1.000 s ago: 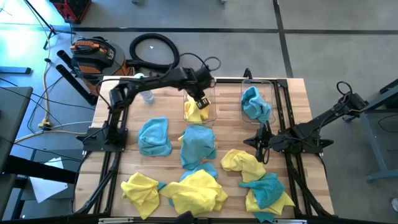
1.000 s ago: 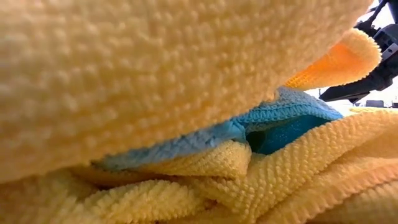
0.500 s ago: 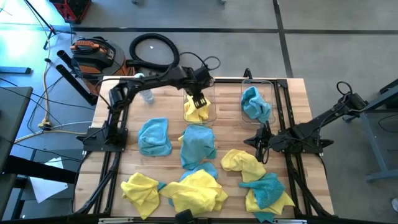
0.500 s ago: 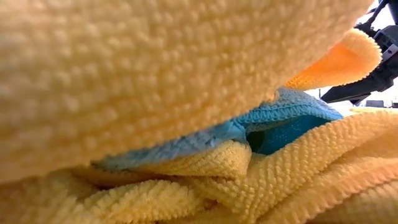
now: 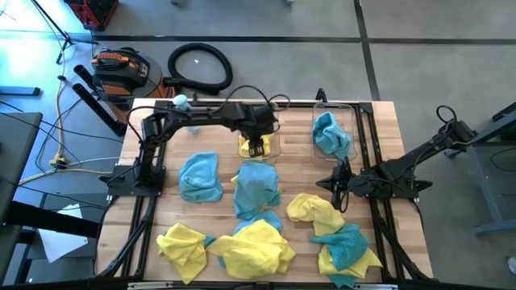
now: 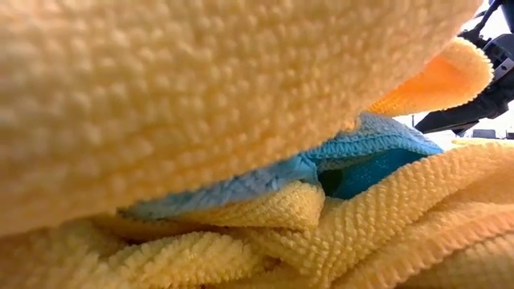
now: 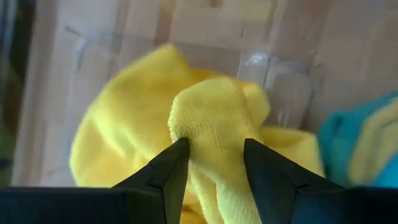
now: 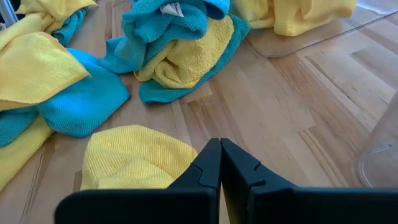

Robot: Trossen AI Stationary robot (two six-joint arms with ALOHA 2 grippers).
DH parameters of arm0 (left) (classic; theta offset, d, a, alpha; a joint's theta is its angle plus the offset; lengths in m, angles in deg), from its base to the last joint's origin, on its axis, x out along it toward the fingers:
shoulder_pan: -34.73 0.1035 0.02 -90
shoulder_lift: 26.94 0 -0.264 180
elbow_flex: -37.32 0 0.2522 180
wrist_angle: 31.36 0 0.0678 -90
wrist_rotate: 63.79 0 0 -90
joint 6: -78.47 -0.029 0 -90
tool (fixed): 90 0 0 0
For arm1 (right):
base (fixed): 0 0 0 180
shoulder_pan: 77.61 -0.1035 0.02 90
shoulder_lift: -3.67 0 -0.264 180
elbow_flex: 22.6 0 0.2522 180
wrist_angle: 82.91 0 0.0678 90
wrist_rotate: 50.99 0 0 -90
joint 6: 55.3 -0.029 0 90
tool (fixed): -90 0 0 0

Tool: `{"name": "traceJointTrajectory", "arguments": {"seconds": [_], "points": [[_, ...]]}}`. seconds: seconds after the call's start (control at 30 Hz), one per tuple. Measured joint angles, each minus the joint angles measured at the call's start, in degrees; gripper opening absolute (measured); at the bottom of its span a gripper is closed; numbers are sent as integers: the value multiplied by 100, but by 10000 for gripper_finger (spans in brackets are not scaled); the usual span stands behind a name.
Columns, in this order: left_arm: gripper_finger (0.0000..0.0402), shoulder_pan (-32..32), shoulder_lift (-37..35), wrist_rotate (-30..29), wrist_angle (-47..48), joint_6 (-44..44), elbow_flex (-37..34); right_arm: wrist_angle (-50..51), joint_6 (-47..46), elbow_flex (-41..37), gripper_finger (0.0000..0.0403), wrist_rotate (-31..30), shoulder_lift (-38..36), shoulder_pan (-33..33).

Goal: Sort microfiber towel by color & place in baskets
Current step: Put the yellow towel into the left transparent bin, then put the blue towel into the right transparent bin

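Observation:
A yellow microfiber towel lies bunched in the left clear basket at the table's far middle. My left gripper reaches down into that basket, open, with a raised fold of this towel between its fingers. The right basket holds a teal towel. Loose teal towels and yellow towels lie on the table. My right gripper waits shut, low over the table in front of the right basket. My left gripper comes from above, slanting down into the basket. Its fingers stand on either side of the towel's raised fold. Whether they touch the fold, I cannot tell. The towel rests in the basket.
More yellow and mixed teal-and-yellow towels crowd the near edge. A yellow towel right at the lens fills the low view. Bare wood lies between my right gripper and the baskets.
My left gripper has sunk into the left basket, shifting a little toward the table's near edge, and its wrist has rolled. The yellow towel now lies lower in the basket beneath it.

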Motion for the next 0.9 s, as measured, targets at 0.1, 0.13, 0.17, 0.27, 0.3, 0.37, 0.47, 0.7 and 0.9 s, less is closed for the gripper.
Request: {"name": "traceJointTrajectory", "arguments": {"seconds": [0.1,0.13,0.17,0.27,0.3,0.37,0.47,0.7,0.9], "points": [[142,113,44,-12,-229,135,-165,0,-1,0,0,0,0,0],[142,151,44,37,-282,176,-207,1,0,0,0,0,0,0],[142,192,44,108,-350,212,-252,-1,-2,0,0,0,0,0],[142,275,44,209,-372,309,-279,-1,0,0,0,0,0,0],[142,296,44,207,-394,342,-277,-1,0,0,0,0,0,0],[142,303,42,143,-366,346,-268,-1,-2,0,0,0,0,0],[142,307,-57,-48,-172,388,-113,-1,-106,0,0,2,0,0],[142,61,-691,-73,188,391,79,-6,9,0,0,0,0,0],[142,-571,-1464,-217,515,624,87,-11,28,0,0,-5,0,2]]}}
